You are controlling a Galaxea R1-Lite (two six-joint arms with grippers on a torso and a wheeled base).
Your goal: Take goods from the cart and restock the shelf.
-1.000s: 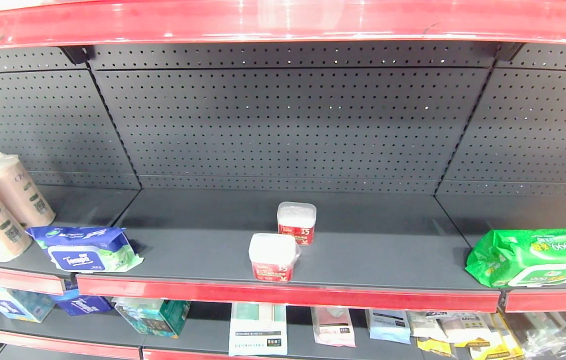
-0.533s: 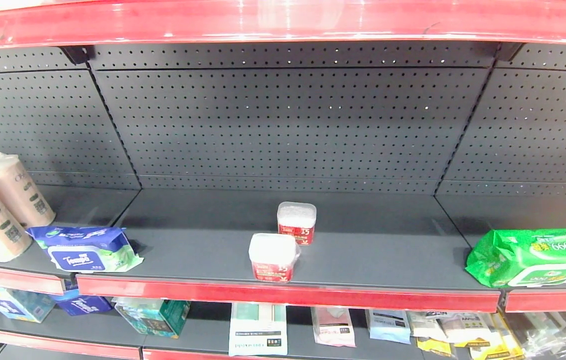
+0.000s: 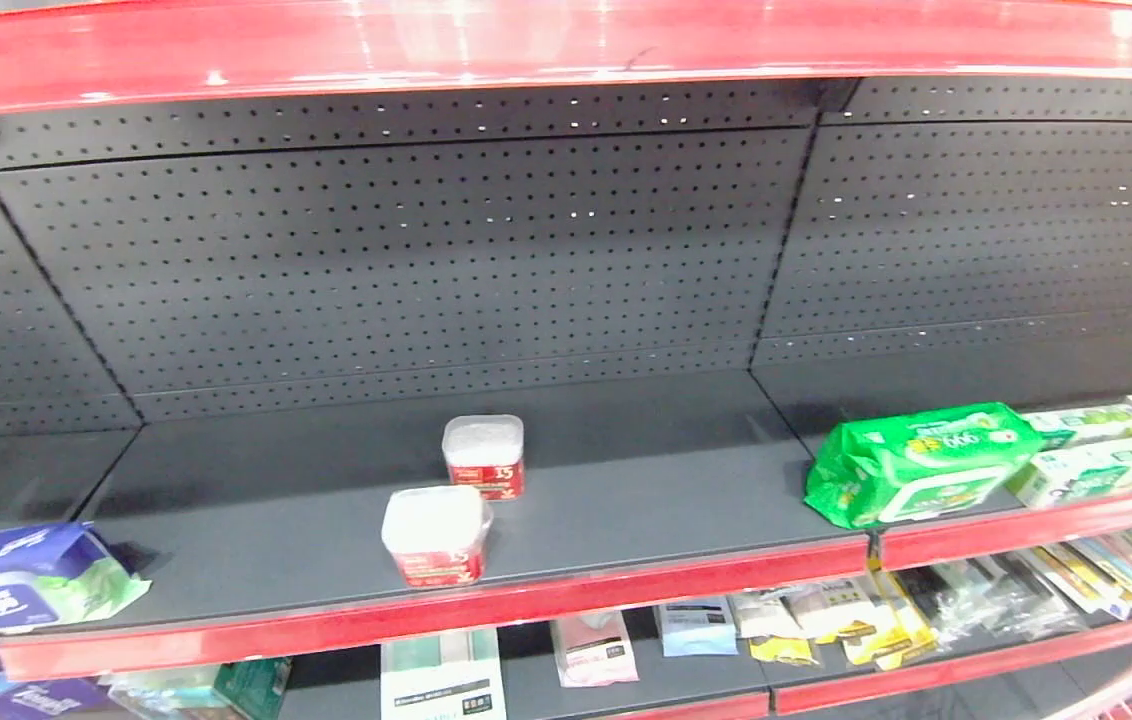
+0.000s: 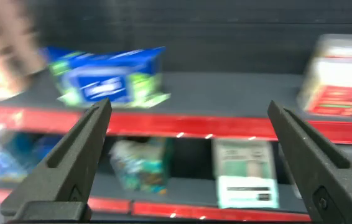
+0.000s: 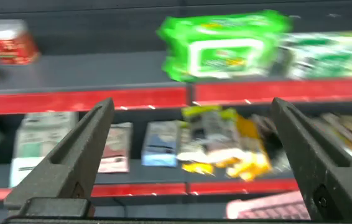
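Facing mid shelf (image 3: 446,607). Blue wipes pack (image 3: 21,590) lies at the front lip, far L. L gripper (image 4: 188,162) has fingers wide apart, nothing held. Front tub (image 3: 434,535) and rear tub (image 3: 483,457) sit mid-bay, prob. the start of a row. Green wipes pack (image 3: 926,460) is in the next bay. R gripper (image 5: 191,162) is likewise spread, empty. Pink wire corner (image 5: 269,210) low down is likely the cart; next goods not yet picked.

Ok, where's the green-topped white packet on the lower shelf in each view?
Head view: white packet, bottom edge, left of centre.
Left wrist view: white packet beside the teal box.
Right wrist view: white packet beside a pink pouch.
Shared landmark: the red shelf edge just above it.
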